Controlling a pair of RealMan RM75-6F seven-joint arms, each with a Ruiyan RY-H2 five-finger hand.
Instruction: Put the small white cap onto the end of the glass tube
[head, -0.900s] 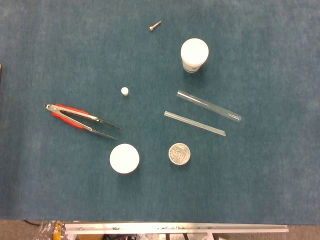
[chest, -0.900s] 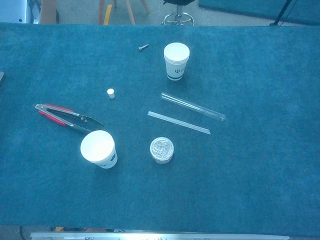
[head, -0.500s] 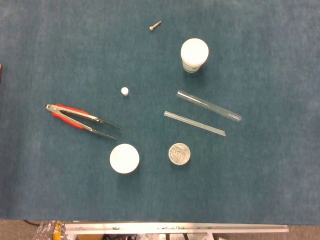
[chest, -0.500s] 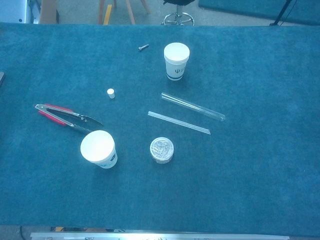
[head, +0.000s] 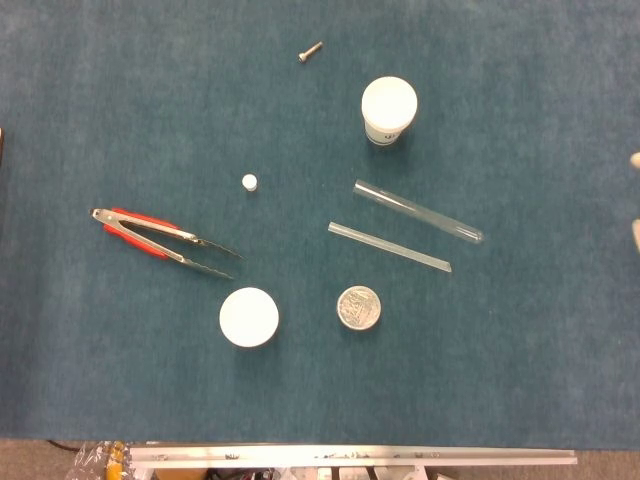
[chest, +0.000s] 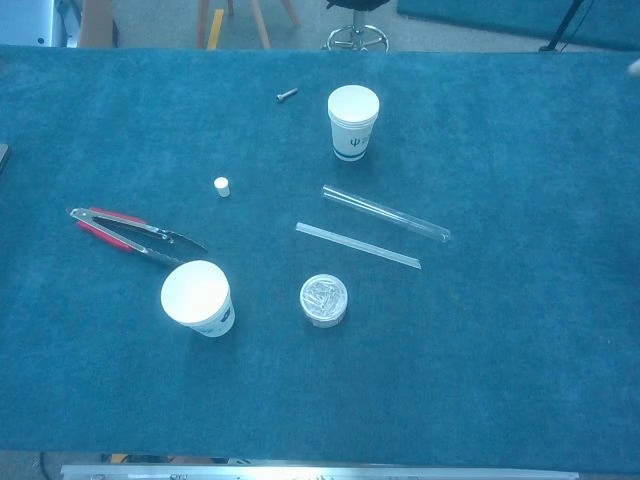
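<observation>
The small white cap (head: 249, 182) (chest: 221, 186) stands alone on the blue cloth, left of centre. To its right, the clear glass tube (head: 417, 211) (chest: 385, 213) lies flat and slanted, its rounded end toward the right. Only pale fingertips (head: 635, 159) of my right hand (head: 636, 232) poke in at the right edge of the head view, far from the tube. A sliver of the same hand (chest: 635, 66) shows in the chest view. How its fingers lie cannot be told. My left hand is out of both views.
A thin clear strip (head: 390, 246) lies just below the tube. Around them are a far paper cup (head: 388, 109), a near paper cup (head: 249, 317), a small tin (head: 359, 307), red-handled tongs (head: 160, 241) and a bolt (head: 309, 52). A dark object (chest: 2, 156) sits at the left edge.
Fingertips of my right hand have come into view at the right edge. Nothing on the table has moved.
</observation>
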